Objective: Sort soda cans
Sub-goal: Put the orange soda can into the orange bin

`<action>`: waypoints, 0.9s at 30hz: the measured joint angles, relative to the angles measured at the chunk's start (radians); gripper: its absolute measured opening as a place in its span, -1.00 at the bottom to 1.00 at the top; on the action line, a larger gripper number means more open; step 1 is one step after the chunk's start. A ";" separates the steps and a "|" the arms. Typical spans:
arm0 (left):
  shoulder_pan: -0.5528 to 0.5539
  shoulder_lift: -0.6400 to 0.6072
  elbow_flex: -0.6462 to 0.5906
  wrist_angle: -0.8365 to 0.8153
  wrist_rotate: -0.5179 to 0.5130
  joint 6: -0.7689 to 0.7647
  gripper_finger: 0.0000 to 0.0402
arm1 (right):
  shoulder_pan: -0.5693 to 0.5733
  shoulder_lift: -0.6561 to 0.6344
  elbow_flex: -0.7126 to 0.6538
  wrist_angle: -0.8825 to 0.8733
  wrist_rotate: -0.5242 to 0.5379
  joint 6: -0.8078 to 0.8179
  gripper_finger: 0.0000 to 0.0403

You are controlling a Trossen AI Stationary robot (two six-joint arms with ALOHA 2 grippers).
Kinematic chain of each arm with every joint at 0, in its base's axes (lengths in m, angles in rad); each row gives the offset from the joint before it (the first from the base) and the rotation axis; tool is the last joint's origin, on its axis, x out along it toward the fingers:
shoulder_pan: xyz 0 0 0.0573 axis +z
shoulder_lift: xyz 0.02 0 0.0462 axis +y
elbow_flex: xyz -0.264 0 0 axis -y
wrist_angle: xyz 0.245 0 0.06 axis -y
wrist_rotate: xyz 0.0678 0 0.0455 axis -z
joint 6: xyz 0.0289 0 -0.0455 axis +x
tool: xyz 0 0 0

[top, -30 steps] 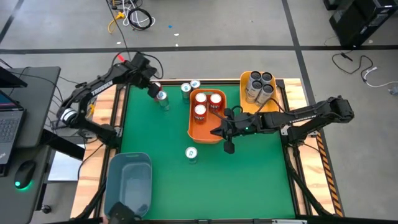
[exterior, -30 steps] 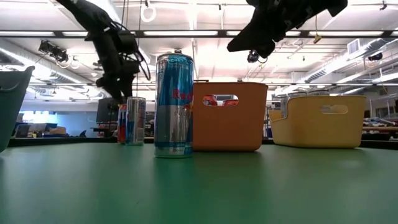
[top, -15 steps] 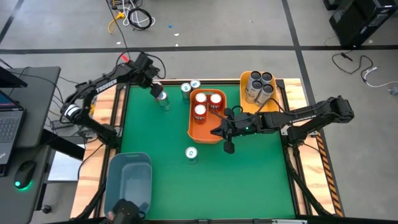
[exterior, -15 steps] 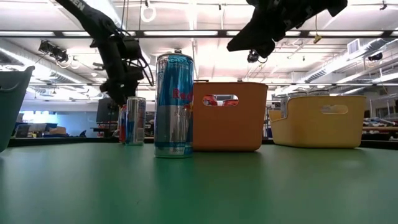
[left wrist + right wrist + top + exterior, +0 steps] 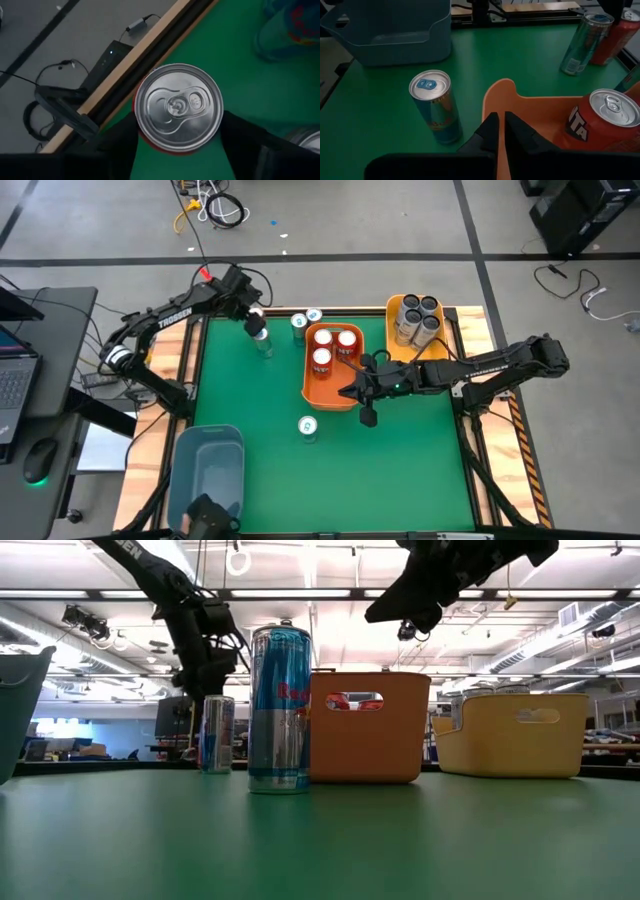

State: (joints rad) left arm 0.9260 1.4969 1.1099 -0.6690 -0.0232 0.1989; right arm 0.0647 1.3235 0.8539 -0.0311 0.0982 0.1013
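Can [image 5: 179, 107] between left tool [image 5: 177, 145] fingers

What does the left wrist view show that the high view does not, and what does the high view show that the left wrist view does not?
Only the left wrist view shows the pull tab on the silver lid of the red can, between that arm's dark fingers.

Only the high view shows the orange bin, the yellow bin, the blue bin, and the right gripper at the orange bin's rim.

Both show the left gripper at the green table edge, around that can.
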 joint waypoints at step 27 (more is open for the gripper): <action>0.001 -0.010 0.183 -0.084 -0.008 0.007 0.02 | 0.000 0.000 0.000 -0.008 0.000 -0.013 -0.89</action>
State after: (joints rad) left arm 0.9268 1.4872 1.2933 -0.7531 -0.0312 0.2058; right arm 0.0647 1.3235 0.8539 -0.0394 0.0982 0.0887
